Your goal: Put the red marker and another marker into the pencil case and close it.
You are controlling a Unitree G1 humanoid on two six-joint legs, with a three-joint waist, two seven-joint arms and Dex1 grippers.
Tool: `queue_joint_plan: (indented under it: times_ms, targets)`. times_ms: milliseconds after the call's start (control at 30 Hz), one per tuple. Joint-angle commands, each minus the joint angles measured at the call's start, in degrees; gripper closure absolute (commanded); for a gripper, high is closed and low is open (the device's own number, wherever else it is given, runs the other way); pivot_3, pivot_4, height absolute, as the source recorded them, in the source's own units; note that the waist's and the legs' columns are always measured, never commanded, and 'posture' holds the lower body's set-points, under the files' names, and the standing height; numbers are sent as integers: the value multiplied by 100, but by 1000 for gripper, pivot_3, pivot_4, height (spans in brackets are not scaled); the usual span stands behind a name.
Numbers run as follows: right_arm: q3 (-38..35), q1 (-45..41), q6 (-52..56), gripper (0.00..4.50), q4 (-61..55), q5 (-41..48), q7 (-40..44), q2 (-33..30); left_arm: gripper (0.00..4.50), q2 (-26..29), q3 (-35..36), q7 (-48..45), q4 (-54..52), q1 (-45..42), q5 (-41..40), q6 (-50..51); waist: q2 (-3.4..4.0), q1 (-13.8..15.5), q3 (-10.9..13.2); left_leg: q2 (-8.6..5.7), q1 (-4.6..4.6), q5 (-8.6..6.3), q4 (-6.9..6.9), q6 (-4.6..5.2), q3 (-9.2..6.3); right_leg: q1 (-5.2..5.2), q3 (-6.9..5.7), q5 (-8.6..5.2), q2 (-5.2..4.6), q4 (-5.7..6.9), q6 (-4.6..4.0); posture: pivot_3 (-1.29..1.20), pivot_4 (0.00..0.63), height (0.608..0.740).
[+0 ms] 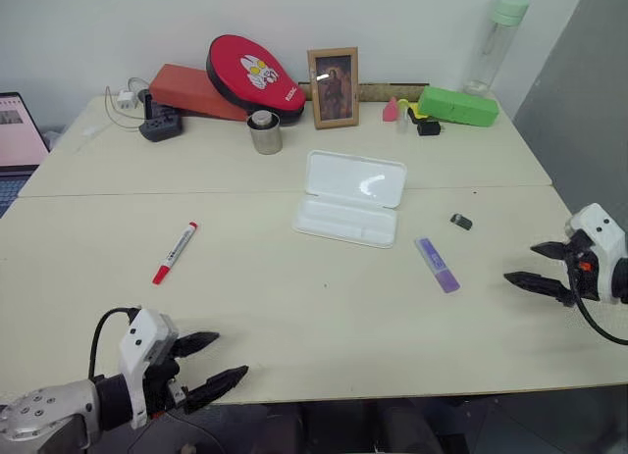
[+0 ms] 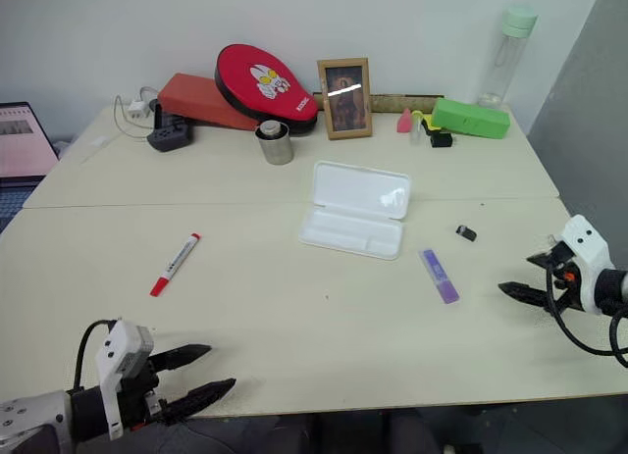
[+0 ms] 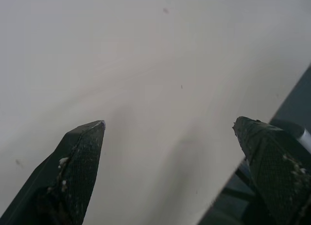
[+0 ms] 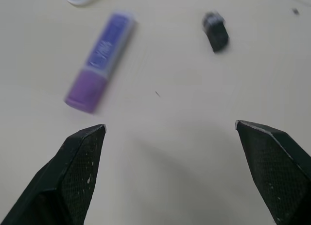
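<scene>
The red marker (image 1: 175,252) lies on the cream table (image 1: 294,317) at the left, slanted, with its red cap toward me. An open pencil case (image 1: 350,198), white and translucent, sits mid-table with its lid folded back. Just right of it lies the purple marker (image 1: 437,265), which the right wrist view also shows (image 4: 101,61). My left gripper (image 1: 232,356) hangs open over the table's front left edge, well short of the red marker. My right gripper (image 1: 521,263) is open at the right, pointing toward the purple marker and a short way from it. Both hold nothing.
A small dark grey lump (image 1: 461,222) lies right of the case. Along the back stand a metal cup (image 1: 264,132), a photo frame (image 1: 334,87), a red pouch (image 1: 255,76), an orange box (image 1: 191,91), a green box (image 1: 457,107) and a bottle (image 1: 496,42). A laptop (image 1: 15,130) is at far left.
</scene>
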Motion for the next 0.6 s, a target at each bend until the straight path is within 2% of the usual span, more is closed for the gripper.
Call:
queue_joint_plan:
  times_ms: [33,100,167,300,467,600]
  targets:
    - [347,-861,-118,15,-421,430,100,428,0,-551,113,831,154,-1180,-502,-174,1,-4,0,0,2,0,0,0,0,0,1,1,0,-1,1,0,150,740]
    - [806,-1312,-181,15,-334,282,105,677,0,-810,106,1181,349,-1752,-632,-150,-6,-5,2,1,10,0,4,0,-1,8,-3,1,1,5,1,0,150,740]
    - [1574,-1854,-389,15,-9,-140,187,947,0,-958,62,1377,504,-2158,-648,-165,-13,-19,-1,8,9,1,4,-2,-8,8,-7,2,3,3,0,0,150,740]
    - [2577,-2726,-859,15,976,-867,267,1531,0,-1040,-54,1582,601,-2656,-761,-189,-15,-29,-1,0,7,0,2,-2,-5,2,2,3,7,4,1,0,150,740]
    - [3209,-3396,-1464,15,2187,-1553,370,2070,0,-852,-250,1502,416,-2803,-835,-101,-15,-2,-1,-4,-11,4,4,-8,-9,-8,-4,3,2,3,1,0,150,740]
    - [3423,-3634,-1689,15,2511,-1792,559,2322,0,-687,-242,1515,357,-2846,-918,-60,-14,-6,0,-5,-11,4,3,-8,-11,-11,-2,3,0,4,1,0,150,740]
